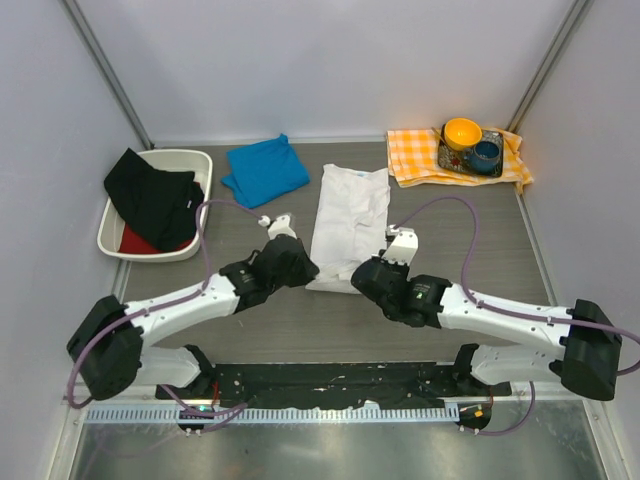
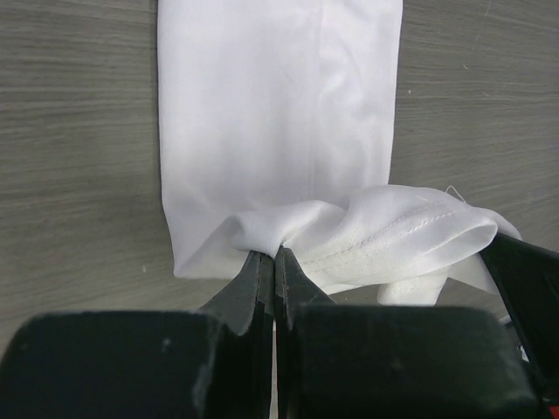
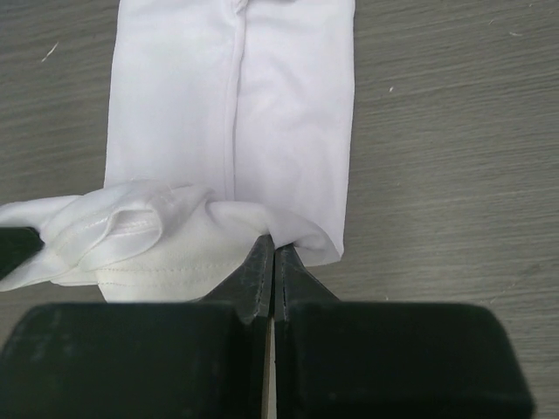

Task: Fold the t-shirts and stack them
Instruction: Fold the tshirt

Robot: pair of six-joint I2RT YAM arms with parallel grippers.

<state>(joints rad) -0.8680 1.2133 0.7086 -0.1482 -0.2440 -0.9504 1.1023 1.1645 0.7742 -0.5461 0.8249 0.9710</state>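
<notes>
The white t-shirt (image 1: pixel 348 210) lies mid-frame as a long strip running straight up the picture, away from the arms, with its near hem bunched. The left pincer (image 2: pixel 275 255) is clenched on the near-left corner and the right pincer (image 3: pixel 273 247) on the near-right, both equally close. It rests on the grey worktop (image 1: pixel 300 330), and the blue t-shirt (image 1: pixel 265 170) sits folded at upper left.

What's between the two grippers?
The bunched near hem of the white t-shirt, pinched by the left gripper and right gripper. Both wrist views show it.
</notes>
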